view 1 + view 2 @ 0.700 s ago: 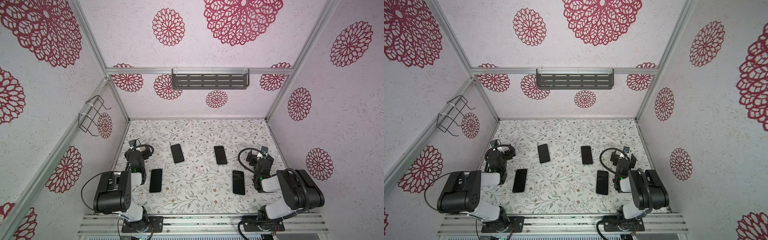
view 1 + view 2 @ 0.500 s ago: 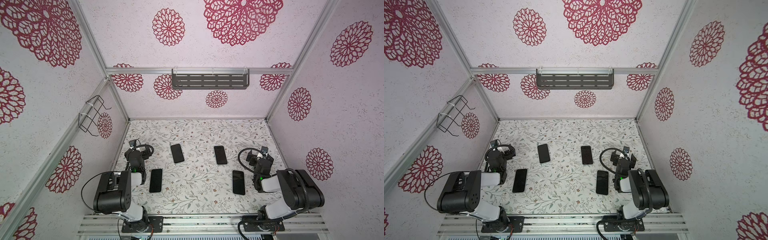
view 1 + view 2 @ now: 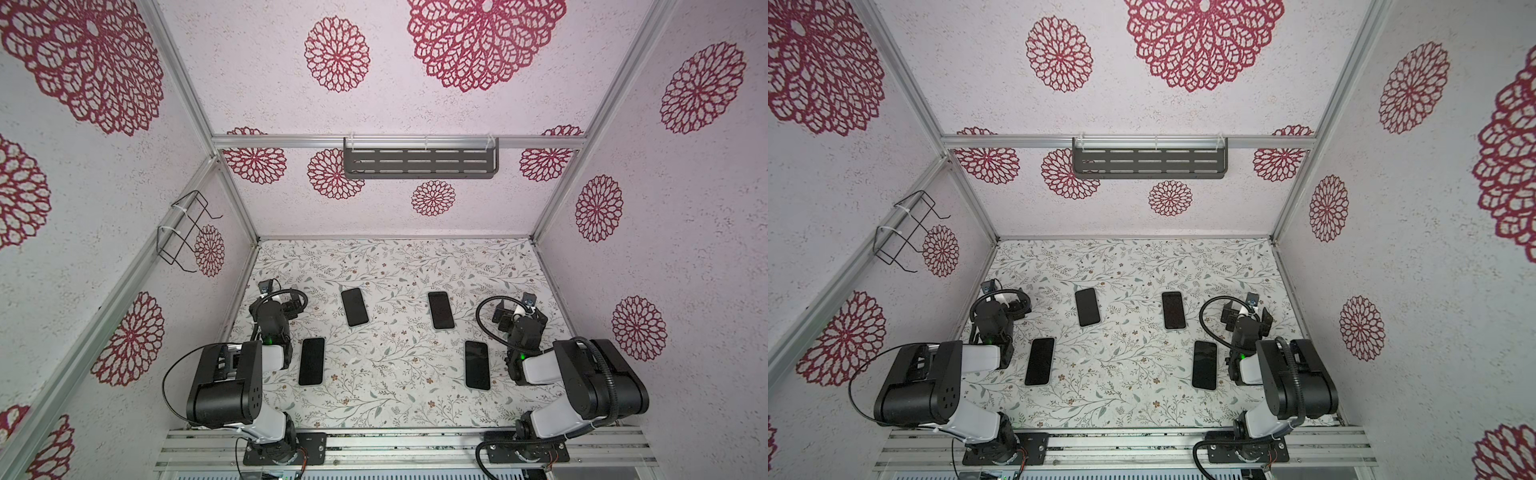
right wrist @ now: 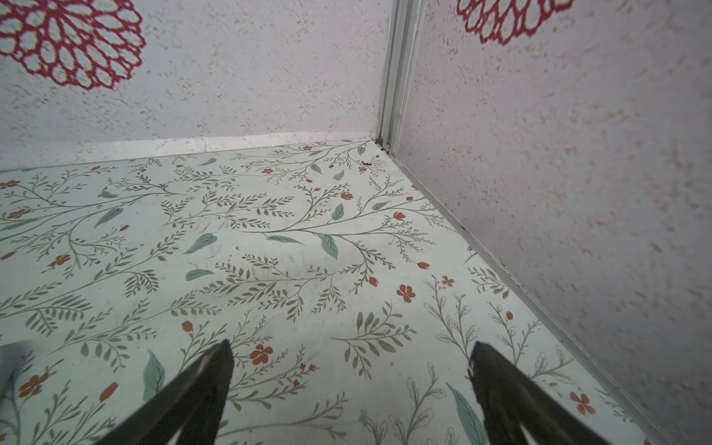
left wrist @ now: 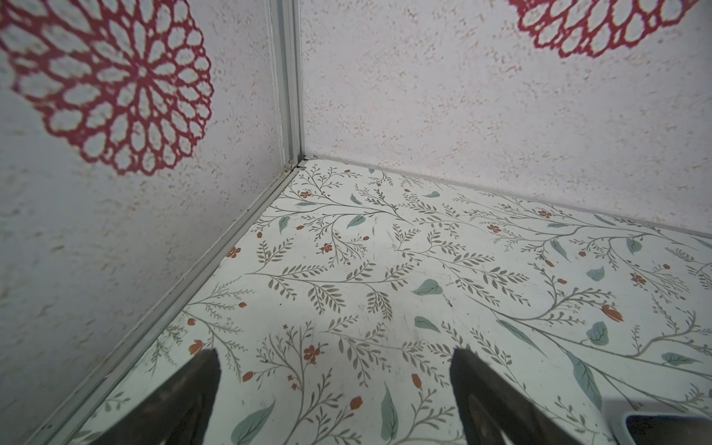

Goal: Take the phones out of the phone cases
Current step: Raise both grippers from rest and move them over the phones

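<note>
Apart, four black phones (image 3: 311, 361) flat on tabletop (image 3: 395, 266); any lettering indiscernible.

I see 4 black phones flat on the counter (image 3: 395, 266), screens up and dark, well apart. Near-left phone (image 3: 311, 361) shows a pale rim round its edge. Far-left phone (image 3: 355, 306), far-right phone (image 3: 440, 310), near-right phone (image 3: 477, 365): can't tell re cases.

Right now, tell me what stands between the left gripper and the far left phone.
Nothing visible does. The left gripper is open beside the far left phone, with only bare table between them.
</note>
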